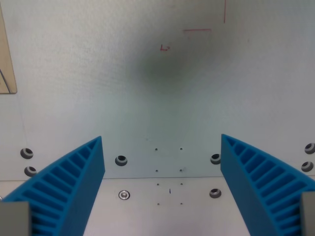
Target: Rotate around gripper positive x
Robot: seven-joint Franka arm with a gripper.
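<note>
My gripper (162,140) looks straight down on a pale grey table plate (162,98). Its two blue ribbed fingers stand wide apart, one finger (74,187) at the wrist view's left and one finger (261,182) at the wrist view's right. The gripper is open and holds nothing. A soft dark shadow (167,69) lies on the plate above the gap between the fingers.
Several bolt holes (121,160) and small drilled dots (169,169) mark the plate between the fingers. A seam (162,178) crosses the plate low down. Thin red pen marks (197,30) sit near the top. A tan wooden piece (7,64) shows at the left edge.
</note>
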